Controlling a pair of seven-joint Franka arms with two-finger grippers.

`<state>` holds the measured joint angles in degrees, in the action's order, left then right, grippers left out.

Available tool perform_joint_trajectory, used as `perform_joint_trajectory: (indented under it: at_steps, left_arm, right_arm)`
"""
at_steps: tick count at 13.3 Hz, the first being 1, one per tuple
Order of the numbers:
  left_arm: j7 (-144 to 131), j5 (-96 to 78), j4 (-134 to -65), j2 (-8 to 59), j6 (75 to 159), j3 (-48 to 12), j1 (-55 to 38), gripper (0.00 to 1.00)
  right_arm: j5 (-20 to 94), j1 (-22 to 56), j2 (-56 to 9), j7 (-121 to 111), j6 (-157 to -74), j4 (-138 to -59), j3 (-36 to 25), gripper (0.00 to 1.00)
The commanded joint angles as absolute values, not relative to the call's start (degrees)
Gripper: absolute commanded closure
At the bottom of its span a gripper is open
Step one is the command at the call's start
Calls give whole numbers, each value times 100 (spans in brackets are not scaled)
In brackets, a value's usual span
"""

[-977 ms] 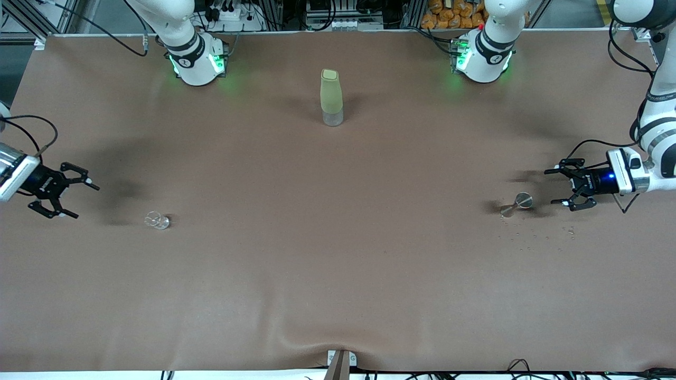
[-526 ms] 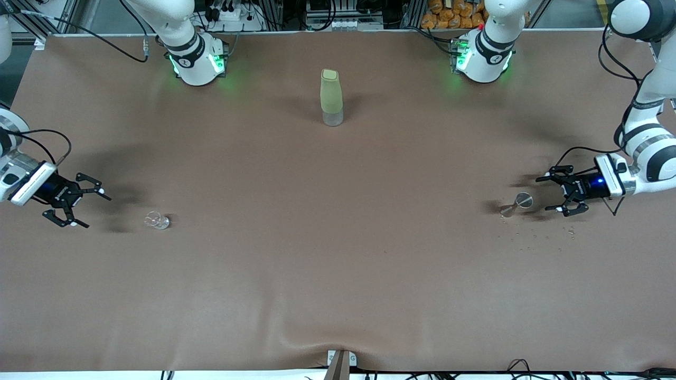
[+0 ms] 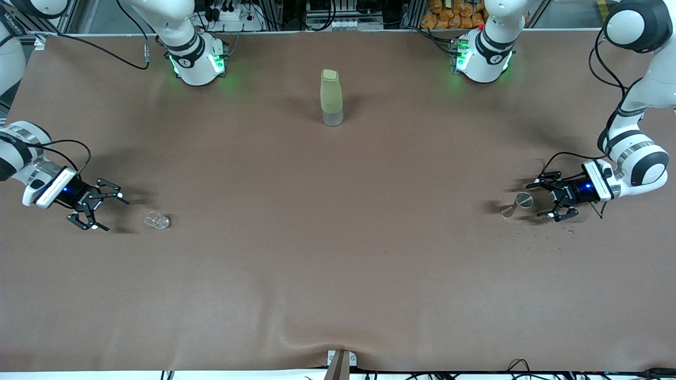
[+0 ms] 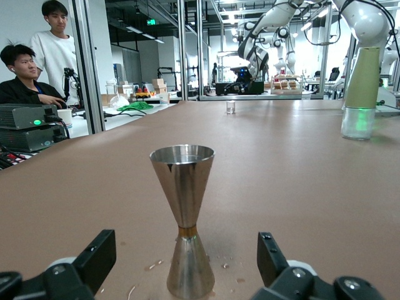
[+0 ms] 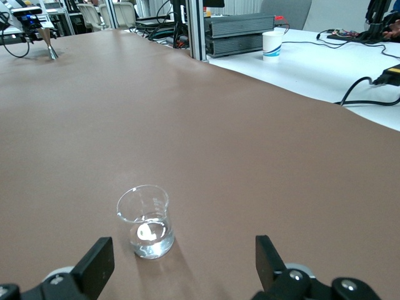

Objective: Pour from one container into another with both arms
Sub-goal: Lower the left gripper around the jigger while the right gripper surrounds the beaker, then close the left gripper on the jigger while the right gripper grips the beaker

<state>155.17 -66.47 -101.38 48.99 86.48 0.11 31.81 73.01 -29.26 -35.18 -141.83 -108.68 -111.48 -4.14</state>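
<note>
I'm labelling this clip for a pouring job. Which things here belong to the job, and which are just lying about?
Part of the job:
- steel jigger, upright, just ahead of the open left gripper
- small clear glass, upright, ahead of the open right gripper

Lying about:
- tall green-sleeved bottle, mid-table near the bases
- scattered crumbs by the jigger

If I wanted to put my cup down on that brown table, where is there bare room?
The widest bare patch lies between the small glass and the metal jigger, nearer the camera than the green bottle. It is crowded at the ends: the right gripper is beside the glass, and the left gripper is at the jigger.
</note>
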Motion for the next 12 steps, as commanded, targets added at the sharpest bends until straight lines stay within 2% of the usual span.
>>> perform_joint_trajectory:
  at_steps: [1, 12]
  left_arm:
    - [15688, -7004, -10204, 4974, 8701, 18, 2954, 0]
    - [15926, -7374, -10248, 5221, 8842, 26, 2663, 0]
  right_arm:
    - [7427, -3023, -3700, -14378, -10644, -11039, -360, 0]
    - [7734, -2892, -3999, -14889, -10626, -11039, -334, 0]
